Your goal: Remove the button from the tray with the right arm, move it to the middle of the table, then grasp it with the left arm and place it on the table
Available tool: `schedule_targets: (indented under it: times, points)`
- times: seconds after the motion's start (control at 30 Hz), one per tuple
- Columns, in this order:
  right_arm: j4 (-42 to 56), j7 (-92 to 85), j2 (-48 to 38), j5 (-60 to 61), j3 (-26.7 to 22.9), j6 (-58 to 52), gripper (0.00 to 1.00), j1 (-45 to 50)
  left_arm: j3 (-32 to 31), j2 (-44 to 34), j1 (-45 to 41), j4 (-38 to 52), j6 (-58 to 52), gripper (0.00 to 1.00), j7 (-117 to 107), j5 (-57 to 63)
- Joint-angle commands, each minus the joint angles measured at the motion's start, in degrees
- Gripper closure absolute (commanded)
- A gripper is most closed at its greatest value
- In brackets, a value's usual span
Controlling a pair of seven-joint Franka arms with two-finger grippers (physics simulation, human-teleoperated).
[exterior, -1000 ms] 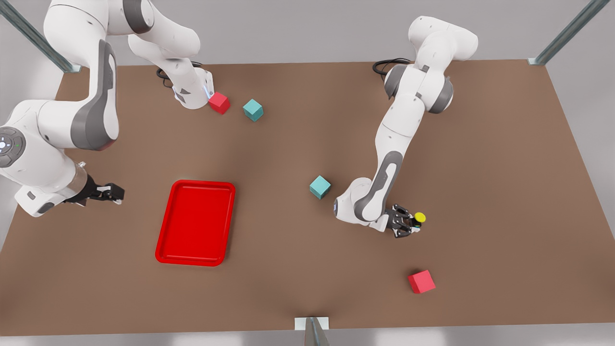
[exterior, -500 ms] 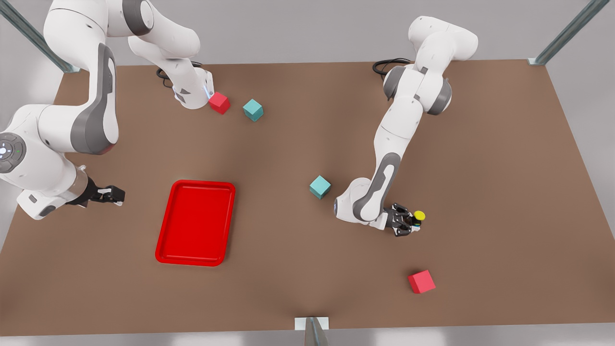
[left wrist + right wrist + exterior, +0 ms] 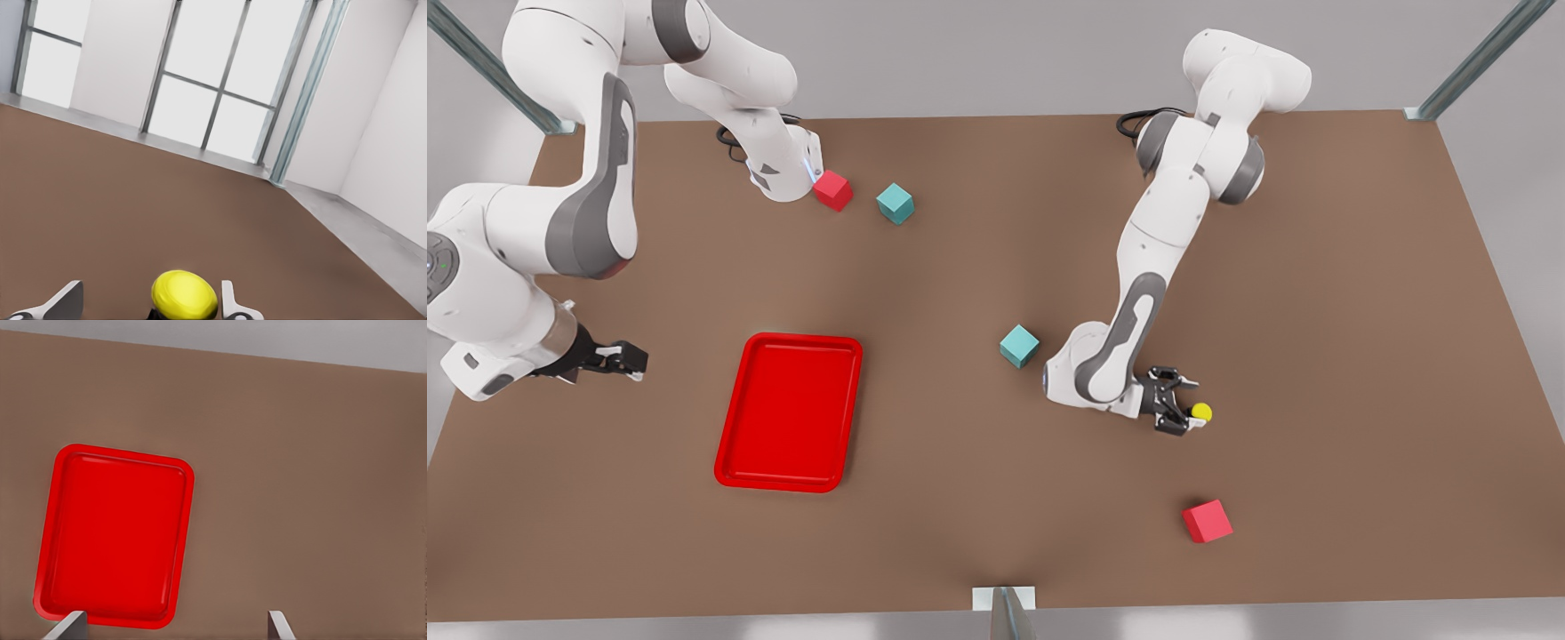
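The button (image 3: pixel 1201 412), a small yellow-capped piece, sits on the brown table (image 3: pixel 978 267) at the front view's right. My left gripper (image 3: pixel 1185 403) is low over the table and open around it. In the left wrist view the yellow button (image 3: pixel 185 293) stands between the left gripper's (image 3: pixel 147 308) spread fingers, close to one and well apart from the other. The red tray (image 3: pixel 790 412) lies empty at the front view's left. My right gripper (image 3: pixel 631 360) hovers open beyond the tray's outer side. The right wrist view looks down past the right gripper (image 3: pixel 173 630) at the tray (image 3: pixel 113 533).
A teal cube (image 3: pixel 1019 346) lies just beside the left arm's wrist. A red cube (image 3: pixel 1208 521) rests nearer the front edge. Another red cube (image 3: pixel 832 189) and teal cube (image 3: pixel 895 203) sit near the right arm's base at the back.
The left gripper's fingers have spread apart and the button now sits a little lower between them. The right arm has drawn back slightly toward the front view's left.
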Motion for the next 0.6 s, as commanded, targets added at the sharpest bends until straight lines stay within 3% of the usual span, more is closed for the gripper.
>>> schedule_targets:
  times: [0.0,0.17,0.27,0.33,0.4,0.43,0.5,0.57]
  points:
    - [0.2,-0.2,-0.3,0.0,-0.1,-0.2,0.0,-2.5,0.0,-1.0,-0.3,-0.5,-3.2,0.0,2.9,-0.1]
    - [1.4,-0.3,-1.8,0.1,-0.3,-1.4,0.0,-4.2,-0.4,-6.9,-1.3,-1.8,-6.7,0.0,9.4,-0.4]
    - [1.1,-0.2,-0.9,0.2,0.1,-3.1,0.0,-5.8,-3.7,-16.4,-0.8,-5.3,-7.8,0.0,24.2,-1.9]
    - [1.3,-0.2,-0.4,0.3,0.3,-3.1,0.0,-5.4,-5.4,-21.1,-0.7,-4.5,-7.4,0.0,32.6,-9.3]
    - [1.3,-0.2,-0.4,0.4,0.3,-3.6,0.0,-5.1,-6.2,-26.5,-0.5,0.7,-6.0,0.0,51.4,-22.7]
    - [1.3,-0.2,-0.5,0.6,0.3,-3.7,0.0,-4.9,-6.2,-31.6,1.4,2.0,-2.5,0.0,66.7,-35.4]
    - [1.3,-0.2,-0.5,0.7,0.3,-3.6,0.0,-4.9,-6.2,-39.3,9.4,2.0,1.3,0.0,95.9,-56.4]
    - [1.4,-0.2,-0.5,0.6,1.4,-3.2,0.0,-5.0,-6.2,-43.3,19.5,1.5,-1.8,0.0,125.7,-69.6]
